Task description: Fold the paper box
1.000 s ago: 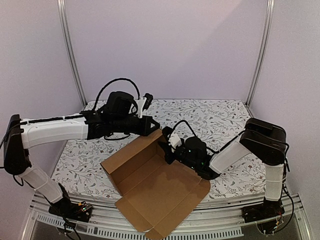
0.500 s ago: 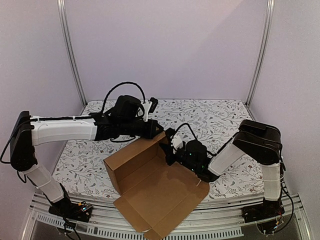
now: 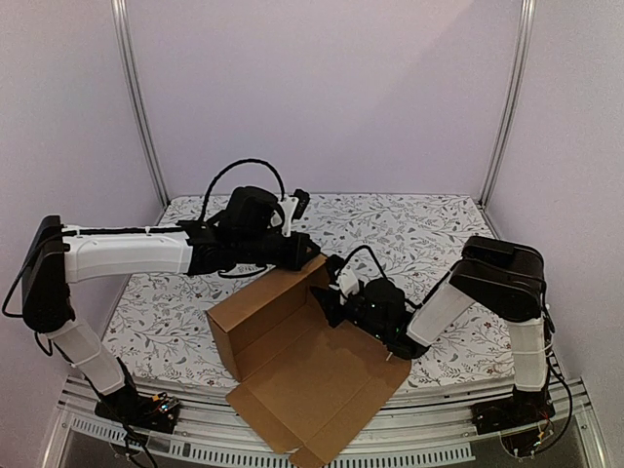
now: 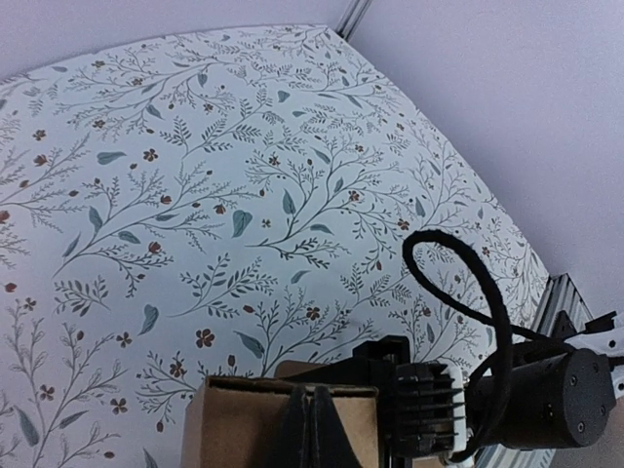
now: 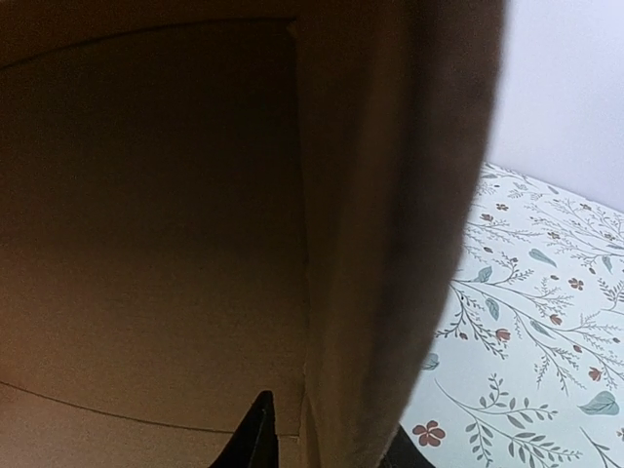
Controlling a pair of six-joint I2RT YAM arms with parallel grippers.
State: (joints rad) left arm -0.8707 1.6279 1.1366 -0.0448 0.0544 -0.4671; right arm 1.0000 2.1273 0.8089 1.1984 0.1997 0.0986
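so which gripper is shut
The left gripper, closed at the paper box's raised back corner; the right gripper straddles a side wall, jaws apart.

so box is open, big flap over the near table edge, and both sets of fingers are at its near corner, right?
No. The left fingers and right fingers meet at the paper box's far corner, not the near one, as the top external view shows. The rest holds.
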